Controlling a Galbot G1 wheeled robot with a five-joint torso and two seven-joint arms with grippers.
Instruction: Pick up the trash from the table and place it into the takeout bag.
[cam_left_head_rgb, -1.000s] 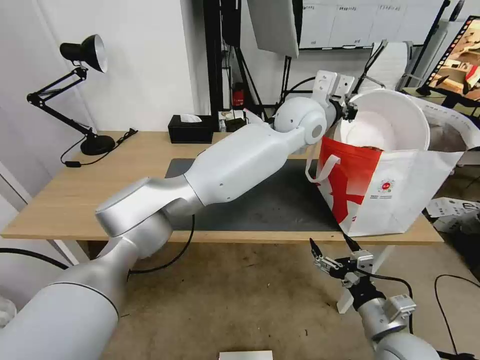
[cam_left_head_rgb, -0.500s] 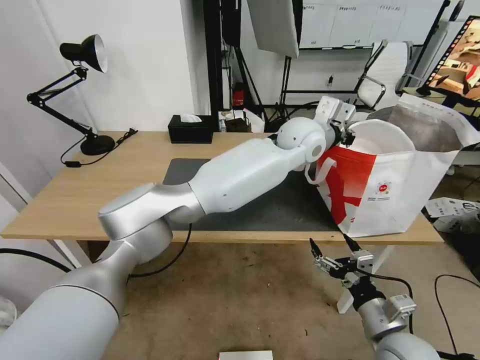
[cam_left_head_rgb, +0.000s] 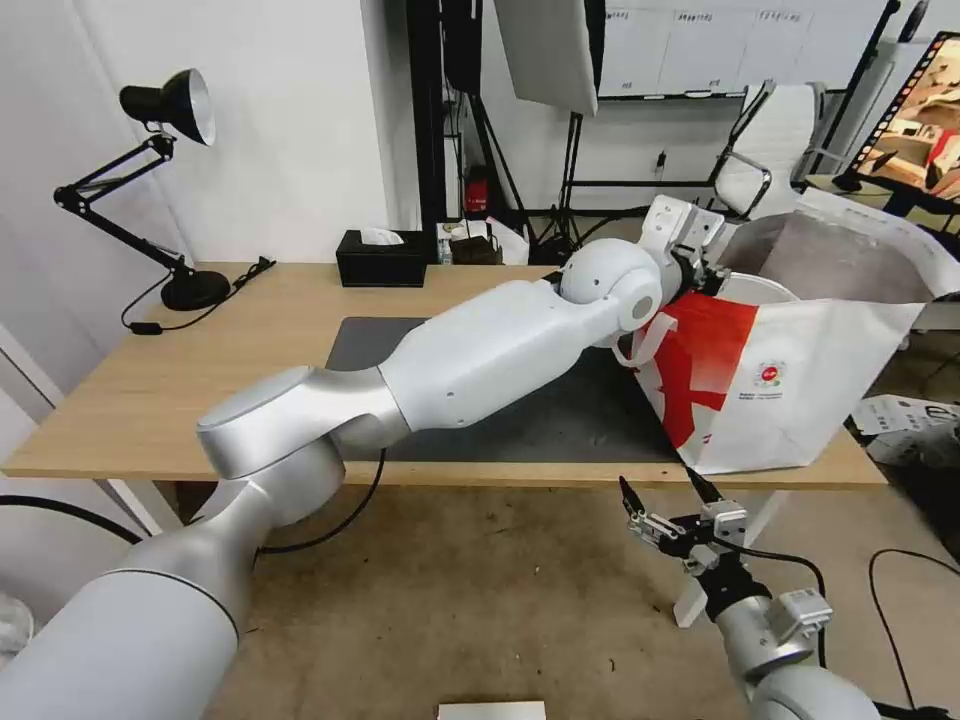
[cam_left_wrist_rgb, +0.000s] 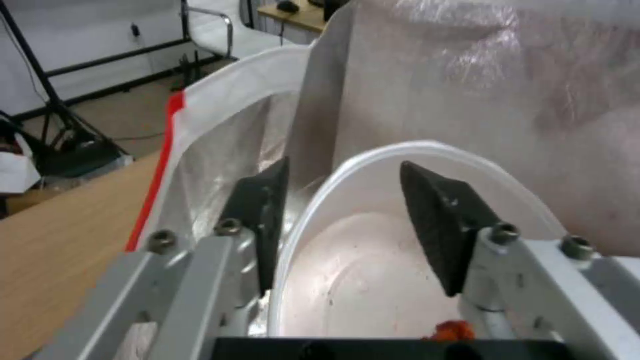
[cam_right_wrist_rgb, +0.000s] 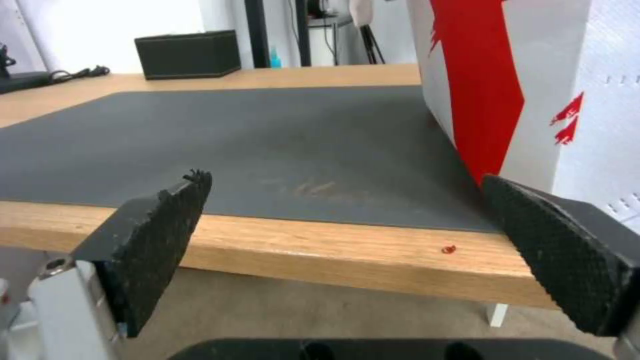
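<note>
White bowl (cam_left_wrist_rgb: 373, 260) now sunk into takeout bag (cam_left_head_rgb: 800, 390), no longer raised above its rim; left claw (cam_left_wrist_rgb: 347, 220) released astride bowl rim. Right claw (cam_left_head_rgb: 668, 500) idle, spread above surface (cam_left_head_rgb: 150, 390) level.

The takeout bag (cam_left_head_rgb: 790, 390) stands on the right end of the table (cam_left_head_rgb: 200, 370), partly on the mat (cam_left_head_rgb: 540, 410). The bowl (cam_left_wrist_rgb: 373, 260) sits down inside the bag, and the left gripper (cam_left_wrist_rgb: 343, 220) is at the bag's mouth with one finger on each side of the bowl's rim. The tissue box (cam_left_head_rgb: 380, 258) and the lamp (cam_left_head_rgb: 165, 180) are at the back of the table, and the right gripper (cam_left_head_rgb: 668, 497) hangs in front of the table's front edge.
</note>
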